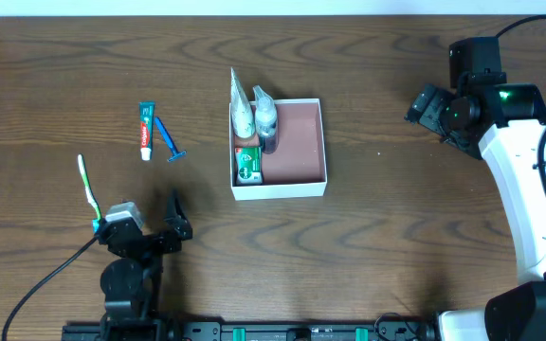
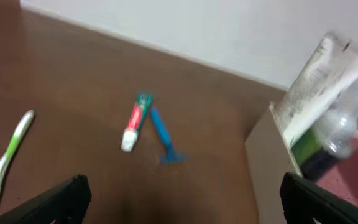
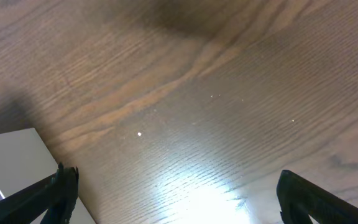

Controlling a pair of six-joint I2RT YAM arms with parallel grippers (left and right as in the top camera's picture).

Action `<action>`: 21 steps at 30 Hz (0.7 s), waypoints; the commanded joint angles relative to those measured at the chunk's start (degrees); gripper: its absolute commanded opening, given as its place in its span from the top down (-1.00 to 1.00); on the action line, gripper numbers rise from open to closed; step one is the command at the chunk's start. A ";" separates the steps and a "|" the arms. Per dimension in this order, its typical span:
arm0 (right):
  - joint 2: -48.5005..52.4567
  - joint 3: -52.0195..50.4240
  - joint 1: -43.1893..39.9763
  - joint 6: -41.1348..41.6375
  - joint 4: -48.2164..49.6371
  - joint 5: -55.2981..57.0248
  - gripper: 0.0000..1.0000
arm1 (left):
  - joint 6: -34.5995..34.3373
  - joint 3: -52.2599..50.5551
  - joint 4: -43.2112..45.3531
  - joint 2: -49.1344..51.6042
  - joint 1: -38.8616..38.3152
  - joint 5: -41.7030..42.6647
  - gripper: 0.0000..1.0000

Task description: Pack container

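Overhead: The container (image 1: 297, 142) sits near the middle of the dark wooden surface (image 1: 396, 246). It is partly packed. A white tube (image 1: 241, 104) and a clear bottle (image 1: 265, 114) lean over its back wall, and a green box (image 1: 247, 163) lies flat beside them. The goods are crowded to one side, apparently to keep the reddish-brown floor free for more. A toothpaste tube (image 1: 145, 130) and a blue razor (image 1: 170, 139) lie together well left of the box, not yet packed. A green toothbrush (image 1: 88, 189) lies nearer the left claw (image 1: 176, 225). The right claw (image 1: 425, 106) is parked well to the container's right, likely to stay out of the way.

Left wrist: The camera looks between two dark fingers (image 2: 67, 194) set far apart with nothing between them, so this claw is spread wide and empty. It faces the toothpaste and razor, with the toothbrush at the left edge and the container's white corner at right. The framing suggests this arm is the one placed to fetch the loose toiletries.

Right wrist: Bare wood grain fills the view under a bright glare, with a white corner of the container at lower left. The fingers (image 3: 55, 190) stand wide and carry nothing.
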 commanded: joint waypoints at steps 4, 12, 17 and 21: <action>-1.18 0.83 -0.42 -0.02 -0.02 0.02 -0.99 | -0.48 17.11 -6.64 13.16 0.33 -2.51 -0.96; -1.18 0.83 -0.42 -0.02 -0.02 0.02 -0.98 | 3.37 50.25 -26.03 48.41 0.31 -2.36 -0.96; -1.18 0.83 -0.42 -0.02 -0.02 0.02 -0.99 | 4.48 64.50 -36.54 65.37 0.31 -1.84 -0.96; -1.18 0.83 -0.42 -0.02 -0.02 0.02 -0.99 | 4.52 64.96 -35.69 73.75 0.31 -1.84 -0.96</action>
